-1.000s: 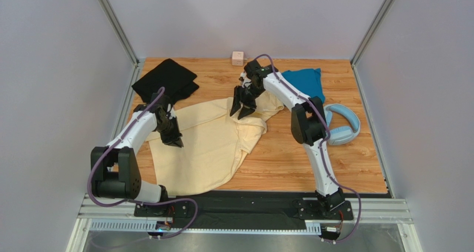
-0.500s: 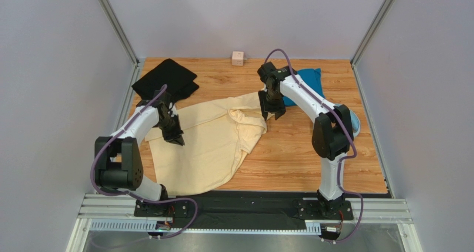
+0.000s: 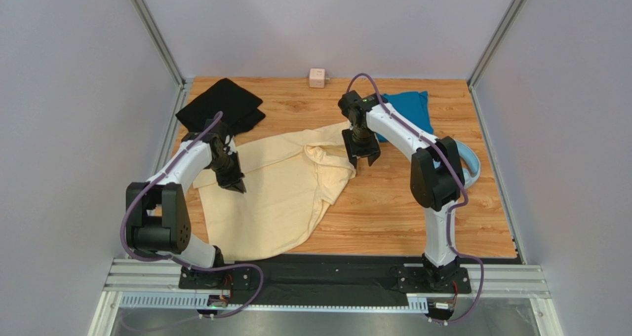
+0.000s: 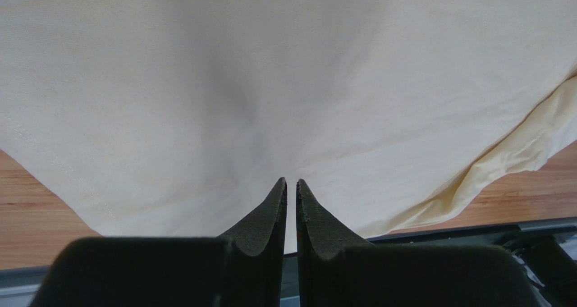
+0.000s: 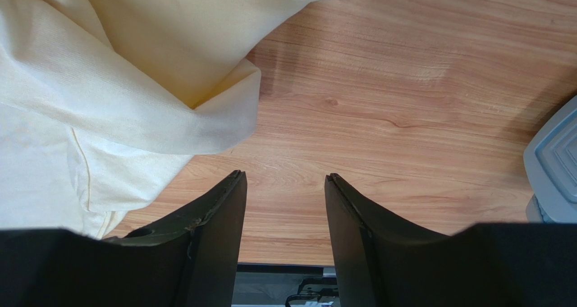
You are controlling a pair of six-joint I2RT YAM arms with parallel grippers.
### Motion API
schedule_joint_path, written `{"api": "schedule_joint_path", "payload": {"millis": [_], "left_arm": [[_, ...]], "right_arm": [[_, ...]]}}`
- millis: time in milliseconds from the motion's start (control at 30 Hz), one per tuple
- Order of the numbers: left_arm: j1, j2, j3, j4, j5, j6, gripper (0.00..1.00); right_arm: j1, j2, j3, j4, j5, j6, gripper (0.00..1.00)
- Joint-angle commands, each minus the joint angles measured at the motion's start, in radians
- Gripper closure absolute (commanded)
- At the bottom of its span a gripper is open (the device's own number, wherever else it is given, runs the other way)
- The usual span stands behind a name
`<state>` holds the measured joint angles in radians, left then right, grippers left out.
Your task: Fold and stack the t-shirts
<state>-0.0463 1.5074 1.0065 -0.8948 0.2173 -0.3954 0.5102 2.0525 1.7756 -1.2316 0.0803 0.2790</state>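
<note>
Cream shirt (image 3: 274, 195): my left gripper (image 4: 291, 182) is shut and empty above it; its bunched corner lies just left of my spread right gripper (image 5: 284, 176).

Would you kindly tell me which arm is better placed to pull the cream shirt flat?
Likely right: the left gripper looks shut and empty above the cream shirt. The right gripper stands open and empty above the table, beside the shirt's fold.
</note>
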Motion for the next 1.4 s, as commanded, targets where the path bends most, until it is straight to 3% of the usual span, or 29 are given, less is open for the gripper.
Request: {"api": "schedule_joint_path", "payload": {"millis": [0,367,667,733,767,867,1033,1367], "left_arm": [[-0.004,-0.015,-0.009,0.000,-0.003,0.013,0.85],[-0.006,-0.012,-0.012,0.000,-0.004,0.012,0.85],[-0.004,-0.013,-0.011,-0.013,-0.010,0.013,0.85],[-0.004,-0.019,-0.011,-0.016,-0.013,0.013,0.85],[-0.004,-0.021,-0.012,-0.016,-0.015,0.013,0.85],[-0.004,-0.021,-0.016,-0.018,-0.015,0.009,0.85],[-0.004,-0.021,-0.022,-0.015,-0.012,0.007,0.85],[-0.013,0.004,-0.020,0.013,0.005,-0.010,0.85]], "right_arm": [[0.024,0.015,0.013,0.017,-0.008,-0.015,0.48],[0.048,0.092,0.024,0.053,-0.011,-0.012,0.49],[0.045,0.184,0.152,0.064,0.085,-0.011,0.53],[0.045,0.190,0.169,0.060,0.081,-0.012,0.61],[0.045,0.192,0.180,0.055,0.079,-0.014,0.74],[0.045,0.189,0.179,0.047,0.079,-0.012,0.92],[0.045,0.163,0.154,0.041,0.072,-0.017,1.00],[0.053,0.020,0.157,-0.081,-0.056,0.011,1.00]]}}
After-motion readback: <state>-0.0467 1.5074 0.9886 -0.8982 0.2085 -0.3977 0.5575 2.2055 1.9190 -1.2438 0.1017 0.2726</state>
